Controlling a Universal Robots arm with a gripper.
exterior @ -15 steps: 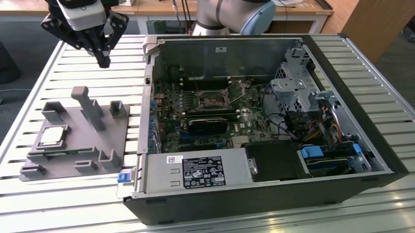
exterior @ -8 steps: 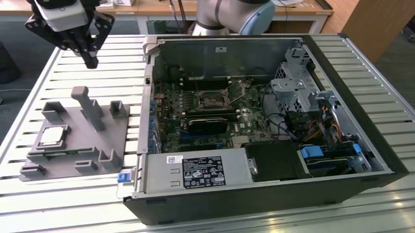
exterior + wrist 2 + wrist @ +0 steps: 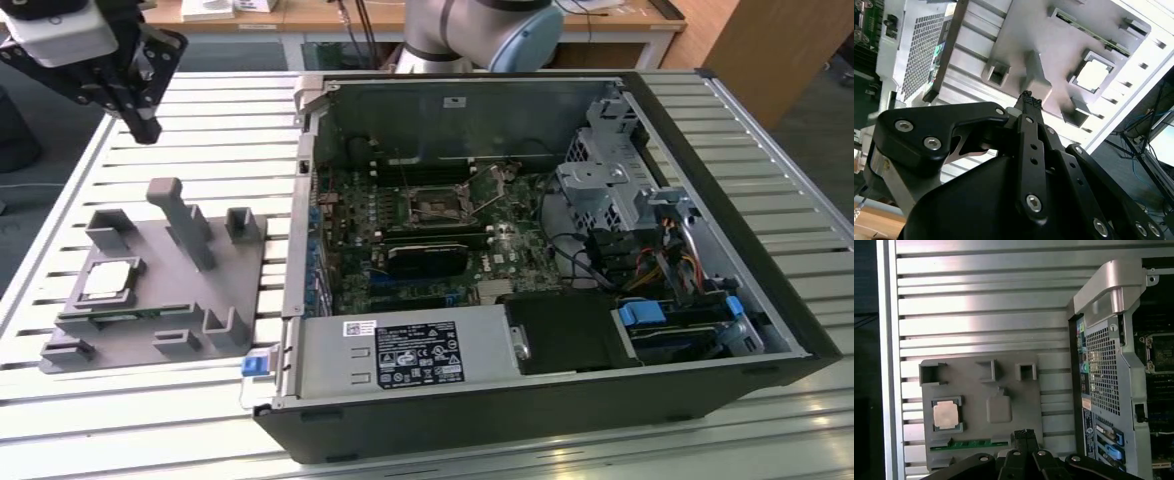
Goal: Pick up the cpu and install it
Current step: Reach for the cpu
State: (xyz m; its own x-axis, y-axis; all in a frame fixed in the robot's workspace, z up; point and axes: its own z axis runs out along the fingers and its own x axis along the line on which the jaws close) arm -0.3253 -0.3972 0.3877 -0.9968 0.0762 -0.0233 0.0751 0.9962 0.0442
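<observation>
The cpu [image 3: 107, 281] is a small silvery square lying flat in a pocket of the grey holder [image 3: 171, 300] on the slatted table, at the exterior view's left. Both wrist views show it too, cpu [image 3: 1093, 76] and cpu [image 3: 946, 415]. My gripper [image 3: 140, 130] hangs high above the table beyond the holder, well apart from the chip. Its black fingertips [image 3: 1030, 100] are pressed together with nothing between them, and the gripper [image 3: 1025, 434] looks the same in the first wrist view. The motherboard socket [image 3: 438, 207] sits inside the open computer case [image 3: 694, 250].
A green memory stick [image 3: 127, 318] lies in the holder beside the chip. A tall grey post [image 3: 180, 220] and several small blocks rise from the holder. The case wall [image 3: 304, 200] stands between holder and motherboard. A power supply [image 3: 400, 352] and a drive cage [image 3: 614, 190] crowd the case.
</observation>
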